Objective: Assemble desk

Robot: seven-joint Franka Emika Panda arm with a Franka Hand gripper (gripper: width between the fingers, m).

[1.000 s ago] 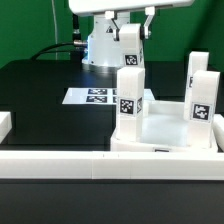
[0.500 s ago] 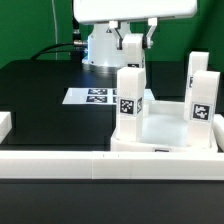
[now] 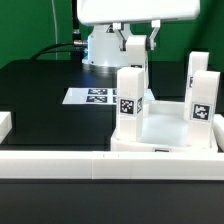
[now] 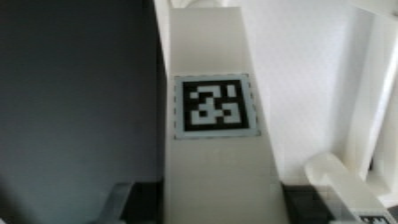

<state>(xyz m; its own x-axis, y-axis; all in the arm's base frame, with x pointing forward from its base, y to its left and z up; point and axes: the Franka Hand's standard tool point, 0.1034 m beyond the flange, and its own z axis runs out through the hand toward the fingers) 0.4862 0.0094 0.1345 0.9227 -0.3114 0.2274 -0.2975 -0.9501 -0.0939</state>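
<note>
1. Green backdrop fills the exterior view toward 12 o'clock, and below it a black desk (image 3: 40, 90) carries everything you work with.
2. Your white desk top (image 3: 165, 128) lies at about 4 o'clock in that view, tray side up. Its near edge sits just behind the long low white rail (image 3: 100, 165) that spans the picture at 6 o'clock.
3. The front leg (image 3: 129, 100) stands upright at the tray's 9 o'clock corner, and two more legs (image 3: 200, 95) stand upright at its 3 o'clock side.
4. Your gripper (image 3: 137, 44) hangs at 12 o'clock from the front leg, above its top, with the arm's white base (image 3: 100, 45) behind it.
5. In the wrist view the gripper (image 4: 214, 200) is set narrow on a tagged leg (image 4: 210, 110). A dark finger pad (image 4: 143, 200) lies against each side of that leg.
6. From the exterior view, the front leg hides the lower part of this held leg.
7. The marker board (image 3: 95, 97) lies flat at 9 o'clock from the tray, near its edge but apart from it.
8. Open black surface runs on from the board toward 9 o'clock, as far as a small white block (image 3: 5, 125) at the picture's edge.
</note>
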